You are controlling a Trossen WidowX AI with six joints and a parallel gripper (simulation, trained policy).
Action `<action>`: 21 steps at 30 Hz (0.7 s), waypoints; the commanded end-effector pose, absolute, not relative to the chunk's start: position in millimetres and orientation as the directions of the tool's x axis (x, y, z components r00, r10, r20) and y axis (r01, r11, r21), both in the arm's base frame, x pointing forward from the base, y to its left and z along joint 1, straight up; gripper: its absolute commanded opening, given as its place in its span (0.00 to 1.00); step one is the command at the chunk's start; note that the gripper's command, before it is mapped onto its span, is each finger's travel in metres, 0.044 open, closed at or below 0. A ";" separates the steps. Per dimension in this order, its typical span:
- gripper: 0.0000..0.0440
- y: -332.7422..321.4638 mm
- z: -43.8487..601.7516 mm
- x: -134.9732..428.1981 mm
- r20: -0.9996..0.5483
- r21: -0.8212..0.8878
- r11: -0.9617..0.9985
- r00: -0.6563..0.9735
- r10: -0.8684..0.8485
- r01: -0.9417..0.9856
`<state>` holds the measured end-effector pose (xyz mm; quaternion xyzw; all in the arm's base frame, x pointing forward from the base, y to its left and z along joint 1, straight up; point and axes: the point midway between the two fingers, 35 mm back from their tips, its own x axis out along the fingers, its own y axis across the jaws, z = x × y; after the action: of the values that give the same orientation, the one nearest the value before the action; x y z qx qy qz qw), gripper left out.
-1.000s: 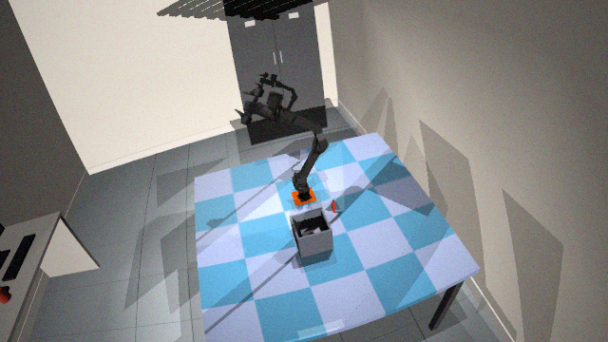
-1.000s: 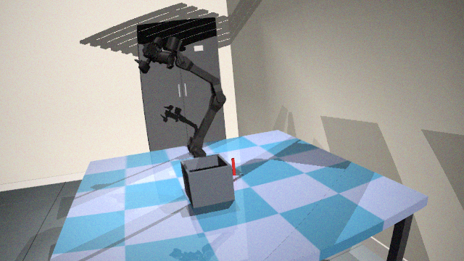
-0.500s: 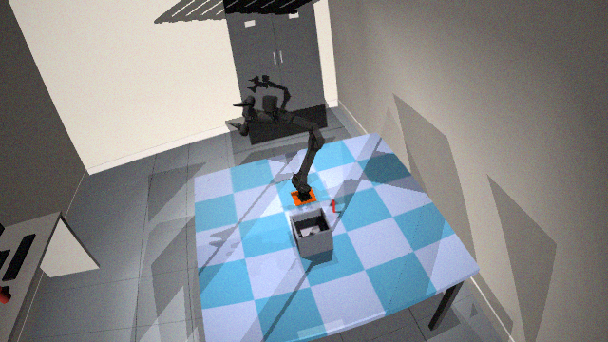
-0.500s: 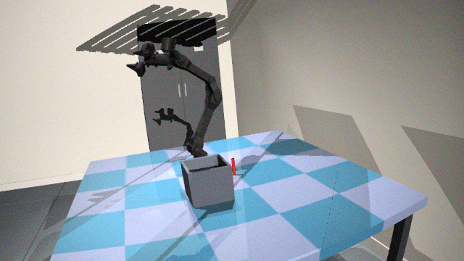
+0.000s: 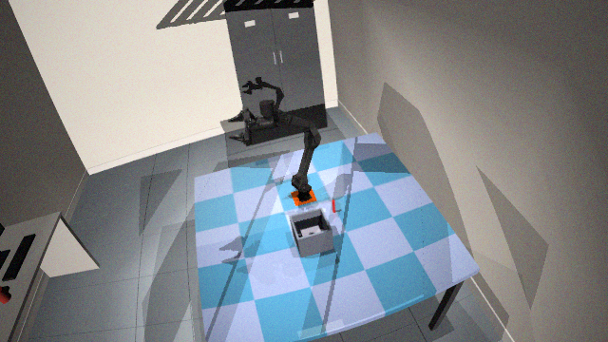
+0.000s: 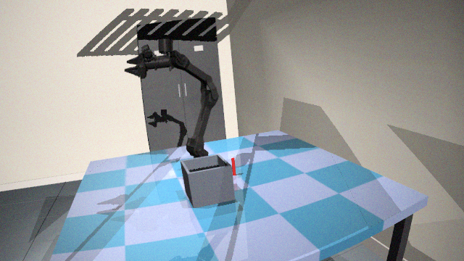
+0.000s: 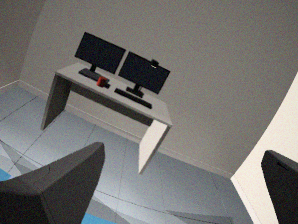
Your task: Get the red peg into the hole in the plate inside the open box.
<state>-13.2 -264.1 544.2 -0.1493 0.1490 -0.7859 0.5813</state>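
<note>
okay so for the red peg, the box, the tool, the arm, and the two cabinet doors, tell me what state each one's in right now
Red peg: upright on the table, outside the box.
Box: open-topped, upright.
Tool: open, nothing between its fingers.
Arm: raised, its forearm above the table.
Cabinet doors: closed.

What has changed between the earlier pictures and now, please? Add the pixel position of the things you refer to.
In the exterior view, the claw (image 5: 231,128) (image 6: 126,66) (image 7: 188,156) swung from pointing down-left to nearly level, facing left. Nothing was visibly grasped or released. The peg (image 5: 333,206) (image 6: 233,167) still stands beside the box (image 5: 315,244) (image 6: 212,188); neither moved.
</note>
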 end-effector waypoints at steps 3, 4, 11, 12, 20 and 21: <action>1.00 -270.6 533.6 13.9 0.012 -0.313 -0.165 -0.170 -0.985 0.935; 1.00 -271.3 531.4 18.9 0.003 -0.296 -0.145 -0.150 -0.989 0.944; 1.00 -273.4 515.6 54.1 -0.062 -0.169 0.000 -0.011 -0.998 0.986; 1.00 -273.3 513.3 59.2 -0.072 -0.151 0.020 0.009 -0.997 0.988; 1.00 -268.6 493.5 100.1 -0.149 0.001 0.169 0.167 -0.974 0.986; 1.00 -267.6 490.9 105.2 -0.159 0.020 0.186 0.187 -0.969 0.982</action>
<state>91.1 -268.0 500.2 0.0309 0.0566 -0.6545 0.7533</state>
